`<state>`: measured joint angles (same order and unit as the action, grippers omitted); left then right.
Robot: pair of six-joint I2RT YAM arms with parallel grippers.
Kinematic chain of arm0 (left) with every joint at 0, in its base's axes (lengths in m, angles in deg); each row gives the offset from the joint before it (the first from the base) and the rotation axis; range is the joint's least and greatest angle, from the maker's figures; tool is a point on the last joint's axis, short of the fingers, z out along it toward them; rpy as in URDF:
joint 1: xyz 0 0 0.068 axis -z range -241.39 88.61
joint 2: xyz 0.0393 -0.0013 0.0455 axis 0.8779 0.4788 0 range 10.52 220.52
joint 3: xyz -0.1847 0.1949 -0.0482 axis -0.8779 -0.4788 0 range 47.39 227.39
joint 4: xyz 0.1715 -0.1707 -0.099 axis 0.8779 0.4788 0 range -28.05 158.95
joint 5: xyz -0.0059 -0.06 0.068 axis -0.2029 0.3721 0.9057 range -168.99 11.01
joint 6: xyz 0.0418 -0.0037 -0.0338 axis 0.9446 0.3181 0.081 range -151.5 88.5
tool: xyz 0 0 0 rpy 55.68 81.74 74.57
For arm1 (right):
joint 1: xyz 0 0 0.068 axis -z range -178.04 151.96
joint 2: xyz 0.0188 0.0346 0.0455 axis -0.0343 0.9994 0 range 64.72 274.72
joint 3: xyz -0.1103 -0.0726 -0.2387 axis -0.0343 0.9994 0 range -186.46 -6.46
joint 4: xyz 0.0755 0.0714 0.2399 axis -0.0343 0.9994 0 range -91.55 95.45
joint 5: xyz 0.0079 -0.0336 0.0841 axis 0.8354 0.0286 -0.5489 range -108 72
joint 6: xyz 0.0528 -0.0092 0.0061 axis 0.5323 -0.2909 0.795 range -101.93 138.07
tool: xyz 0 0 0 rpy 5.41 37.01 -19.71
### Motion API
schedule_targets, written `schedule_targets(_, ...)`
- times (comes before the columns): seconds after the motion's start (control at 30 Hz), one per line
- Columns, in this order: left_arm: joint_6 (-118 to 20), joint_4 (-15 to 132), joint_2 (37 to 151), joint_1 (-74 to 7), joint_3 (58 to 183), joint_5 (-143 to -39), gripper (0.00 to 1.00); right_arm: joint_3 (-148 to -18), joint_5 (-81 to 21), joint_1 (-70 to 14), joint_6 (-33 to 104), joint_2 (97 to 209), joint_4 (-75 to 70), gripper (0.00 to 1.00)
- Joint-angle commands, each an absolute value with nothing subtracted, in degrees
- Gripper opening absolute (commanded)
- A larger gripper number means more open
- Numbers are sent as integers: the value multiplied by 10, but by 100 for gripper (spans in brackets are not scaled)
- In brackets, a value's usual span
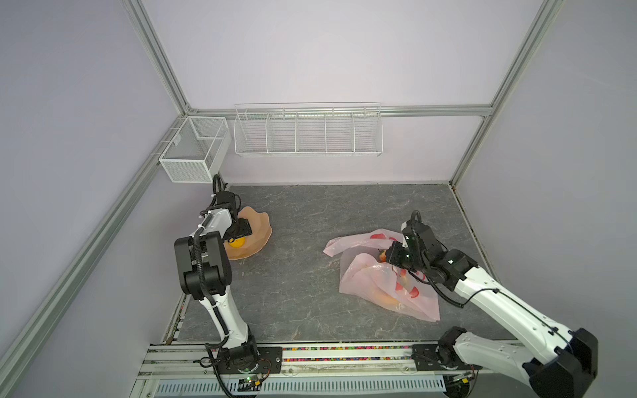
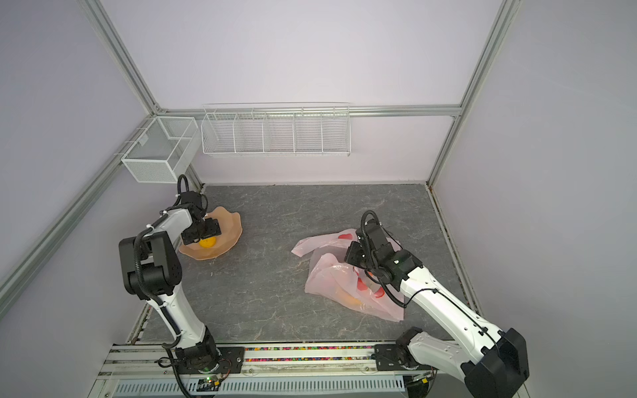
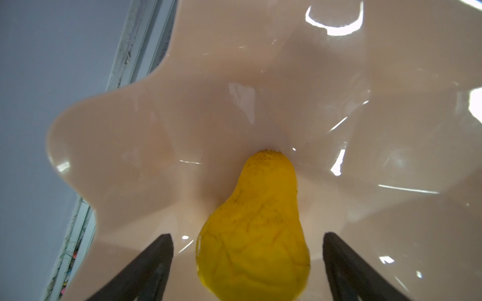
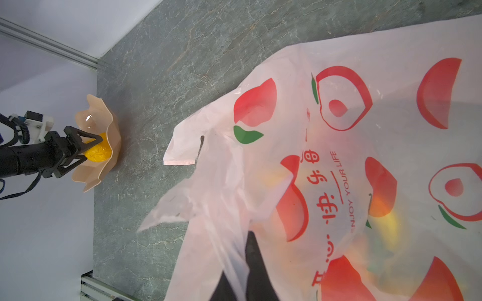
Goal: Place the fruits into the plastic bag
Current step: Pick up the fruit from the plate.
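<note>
Your left fingers [image 3: 146, 268] straddle the pear [image 3: 253, 234], open; right fingers [image 4: 255, 265] pinch the bag [image 4: 339, 156]. Pear looks light, squashy: close across its belly.

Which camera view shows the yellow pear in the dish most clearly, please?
Left wrist view: the pear lies large in the dish, inside the open left claw. Both top views show it partly hidden by the claw; the right wrist view, small and distant.

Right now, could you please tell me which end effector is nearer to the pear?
Left. The left end effector straddles the pear in the dish, jaws open either side; the right end effector is far off, shut on the bag.
</note>
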<state>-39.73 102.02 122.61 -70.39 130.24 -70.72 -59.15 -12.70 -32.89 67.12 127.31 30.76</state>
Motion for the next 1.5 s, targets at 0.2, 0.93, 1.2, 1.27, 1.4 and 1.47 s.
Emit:
schedule_targets(0.2,-383,1017,1260,-710,1326,-728,81,-591,-116,-325,674,1270,318,6)
schedule_targets(0.93,-370,985,1139,-700,1242,-783,46,-592,-114,-327,676,1266,318,6)
schedule_targets(1.2,-319,943,1008,-645,1168,-882,43,-593,-118,-326,677,1268,315,6)
schedule_targets(1.27,-302,932,980,-623,1156,-905,42,-593,-118,-327,677,1267,316,6)
schedule_targets(1.4,-276,944,949,-580,1156,-947,41,-593,-119,-327,676,1268,316,6)
schedule_targets(1.47,-257,950,939,-553,1157,-967,40,-593,-120,-327,676,1268,316,6)
